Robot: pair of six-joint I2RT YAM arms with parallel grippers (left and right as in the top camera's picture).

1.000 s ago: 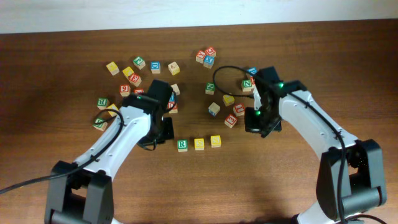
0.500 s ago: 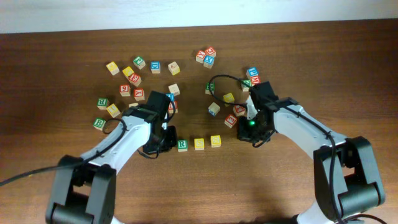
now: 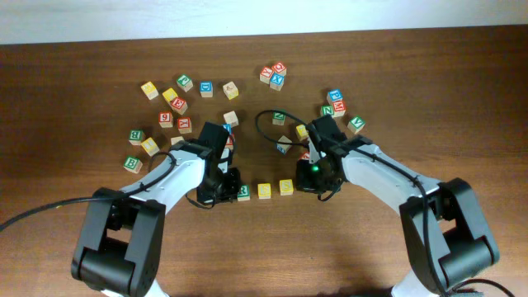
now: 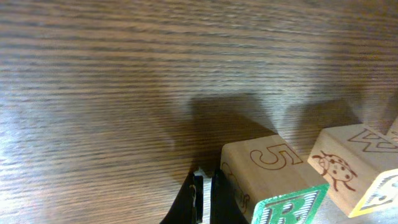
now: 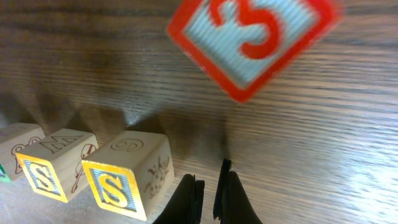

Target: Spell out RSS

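Note:
A row of three cubes lies on the table front of centre: the green R cube point(image 3: 242, 192), then two yellow S cubes point(image 3: 264, 191) point(image 3: 285, 187). My left gripper point(image 3: 232, 187) is shut and empty, its tips against the left side of the R cube point(image 4: 267, 168), as the left wrist view point(image 4: 203, 199) shows. My right gripper point(image 3: 305, 183) is shut and empty, just right of the right S cube. In the right wrist view its fingers point(image 5: 209, 190) stand a little apart from that S cube point(image 5: 115, 183); the other S cube point(image 5: 40, 174) is beyond.
Loose letter cubes lie scattered behind the row: a group at the back left point(image 3: 173, 103), some at the back centre point(image 3: 274, 76), some at the right point(image 3: 338, 106). A red 3 cube point(image 5: 252, 37) sits close behind my right gripper. A ladybug-marked cube point(image 4: 348, 168) adjoins the R cube.
Both arms have swung inward and down toward the row. The left gripper has come up against the R cube's left side; the right gripper has moved left to the right S cube. The row has not shifted.

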